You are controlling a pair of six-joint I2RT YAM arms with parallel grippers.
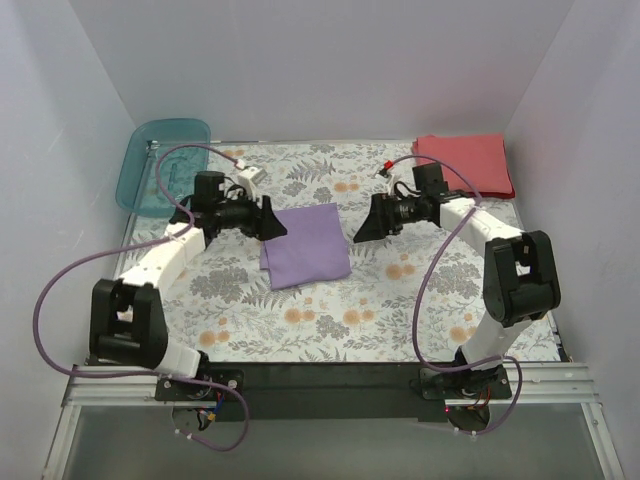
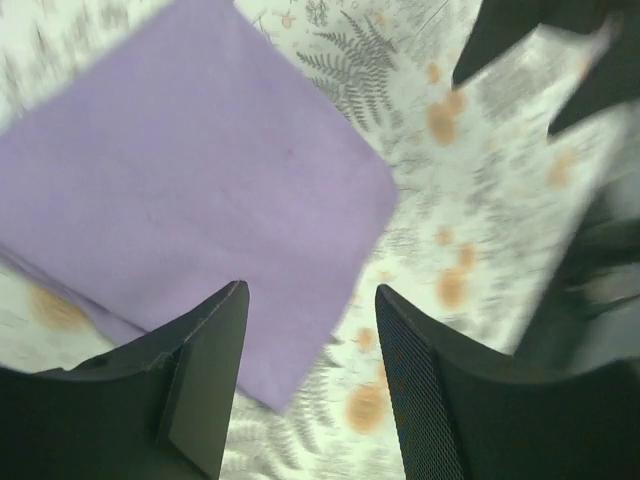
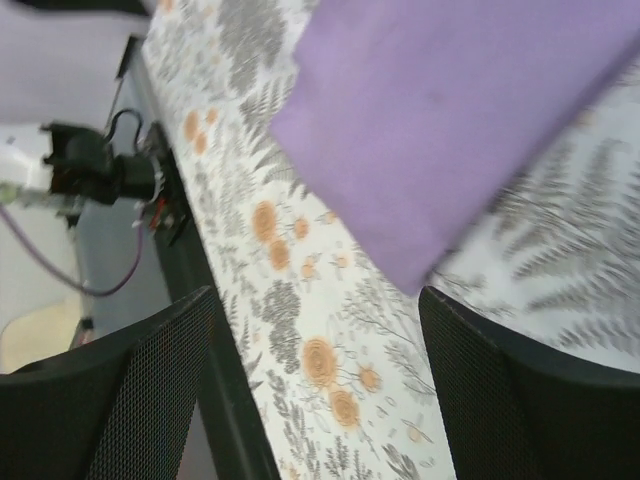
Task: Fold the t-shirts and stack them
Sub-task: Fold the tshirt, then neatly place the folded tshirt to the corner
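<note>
The left fingers point(image 2: 205, 370) and right fingers point(image 3: 150, 390), both open and empty, flank the folded purple shirt point(image 1: 305, 245) lying mid-desk point(image 1: 300, 320). The left pair is closer, at its left edge. The folded red shirt point(image 1: 465, 163) lies far right.

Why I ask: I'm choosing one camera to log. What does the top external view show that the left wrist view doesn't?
Only top external: the coral-red shirt folded at the far right, the teal bin at the far left, and the whole right arm. Only left wrist: the mesh on a finger pad of the open left gripper. Both: the folded lavender shirt lying on the floral table cover.
</note>
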